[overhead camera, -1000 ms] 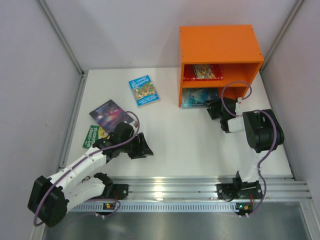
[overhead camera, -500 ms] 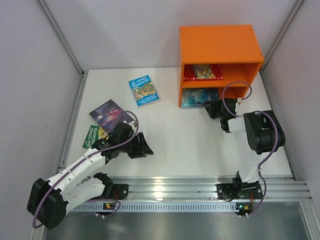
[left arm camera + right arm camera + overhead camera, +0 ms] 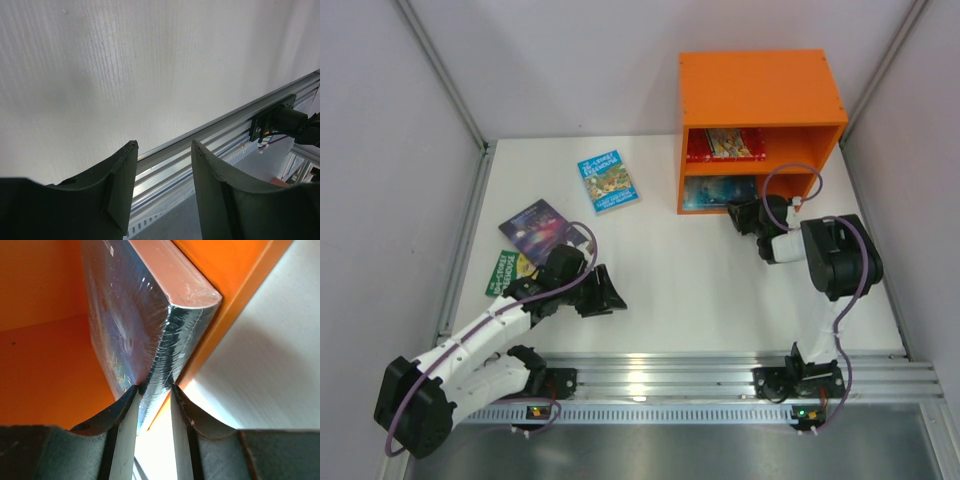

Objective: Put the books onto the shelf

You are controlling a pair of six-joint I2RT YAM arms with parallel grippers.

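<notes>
Now, right gripper [image 3: 154, 390]: clenched on the front edge of the teal-blue book [image 3: 130, 320]; one fingertip presses each face, with the wrapped edge pinched between them.
Right gripper, from above [image 3: 745, 213]: low at the mouth of the lower compartment, with the arm's elbow folded back toward the right side of the table [image 3: 700, 290].
Teal-blue book, place [image 3: 720, 192]: in the lower compartment of the shelf [image 3: 760, 85], lying flat, its near edge at the front lip.
Left gripper [image 3: 162, 145]: released, jaws standing partly apart, nothing between them but bare table and the rail [image 3: 200, 135].
Left gripper, from above [image 3: 610, 290]: over the near-left part of the table, touching no book.
Red-bordered book [image 3: 725, 145]: in the upper compartment, flat.
Light-blue illustrated book [image 3: 607, 181]: flat on the table left of the shelf, apart from it.
Dark purple starry book [image 3: 538, 228]: flat on the left side, just beyond the left arm's wrist.
Green book [image 3: 505, 272]: near the table's left edge, partly under the left arm and the purple book's corner.
Edges: in the right wrist view the orange wall of the shelf [image 3: 40, 300] lies close on one side of the held book and its front lip on the other.
Open room: bare table between the two arms and in front of the shelf.
</notes>
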